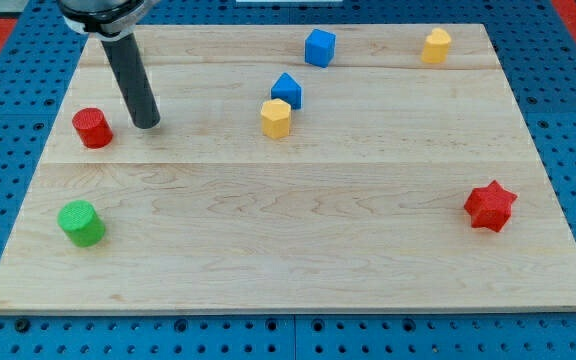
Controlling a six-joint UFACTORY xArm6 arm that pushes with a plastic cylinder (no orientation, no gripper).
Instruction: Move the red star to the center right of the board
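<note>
The red star lies near the right edge of the wooden board, a little below mid-height. My tip rests on the board at the upper left, far from the star. It stands just to the right of a red cylinder, apart from it.
A green cylinder sits at the lower left. A blue block and a yellow hexagonal block sit together at the upper middle. A blue cube and a yellow block lie near the top edge.
</note>
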